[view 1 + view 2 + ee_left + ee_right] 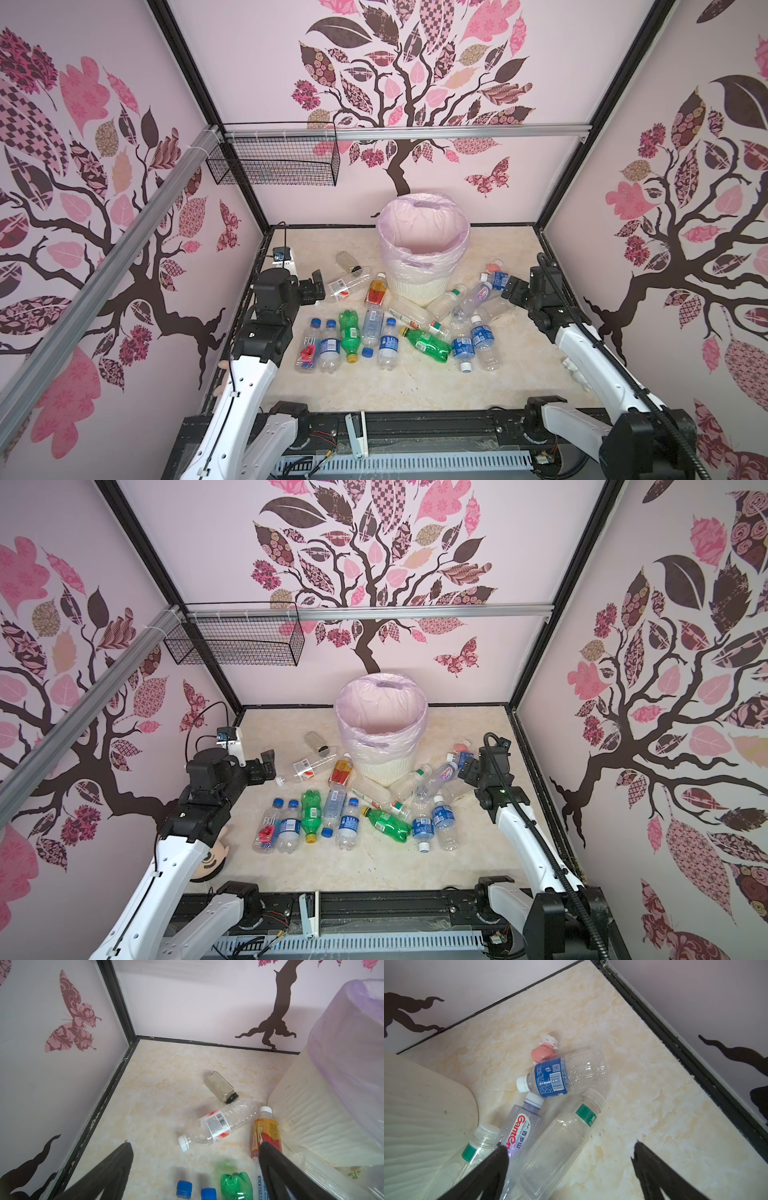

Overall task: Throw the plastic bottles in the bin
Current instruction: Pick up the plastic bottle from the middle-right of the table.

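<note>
The white ribbed bin (419, 291), lined with a pale pink bag, stands at the back middle of the floor. Several plastic bottles (388, 343) lie in front of it and on both sides, among them a green one (349, 334) and an orange-labelled one (266, 1132). My left gripper (316, 286) hangs open above the floor left of the bin, near a clear red-and-white labelled bottle (216, 1126). My right gripper (467, 769) is open right of the bin. Between its fingers lies a clear green-labelled bottle (560, 1140), beside a Ganten bottle (519, 1126) and a blue-labelled one (560, 1074).
A brownish jar with a black lid (221, 1087) lies behind the left-hand bottles. A small pink toy (545, 1051) rests against the blue-labelled bottle. A black wire basket (274, 160) hangs on the back left rail. Walls close in three sides.
</note>
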Controlling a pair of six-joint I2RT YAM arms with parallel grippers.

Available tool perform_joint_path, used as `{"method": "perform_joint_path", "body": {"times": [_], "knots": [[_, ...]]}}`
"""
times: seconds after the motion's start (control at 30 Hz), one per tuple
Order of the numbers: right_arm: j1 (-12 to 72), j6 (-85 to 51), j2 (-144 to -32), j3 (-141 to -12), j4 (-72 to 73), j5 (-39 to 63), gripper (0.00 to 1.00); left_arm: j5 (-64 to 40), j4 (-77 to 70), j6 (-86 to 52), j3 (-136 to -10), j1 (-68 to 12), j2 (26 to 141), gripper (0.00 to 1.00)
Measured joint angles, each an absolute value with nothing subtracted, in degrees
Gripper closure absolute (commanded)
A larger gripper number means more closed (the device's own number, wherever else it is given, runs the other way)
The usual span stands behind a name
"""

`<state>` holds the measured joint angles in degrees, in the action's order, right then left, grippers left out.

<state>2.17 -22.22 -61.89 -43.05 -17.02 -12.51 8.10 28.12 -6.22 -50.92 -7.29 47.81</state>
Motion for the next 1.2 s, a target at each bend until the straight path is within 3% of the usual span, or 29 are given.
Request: {"method": "perform_joint_path", "body": {"times": [0.6, 1.2], "knots": [[2.15, -27.35, -63.11, -42.52, -21.69, -6.61, 0.09, 0.8, 39.27, -2.55, -51.33, -7.29, 45.3, 0.02], [2.15, -31.22, -74.63, -39.68, -14.63, -6.55, 0.04, -0.49, 39.62, -1.61, -51.33, -7.29, 44.88, 0.02]]}}
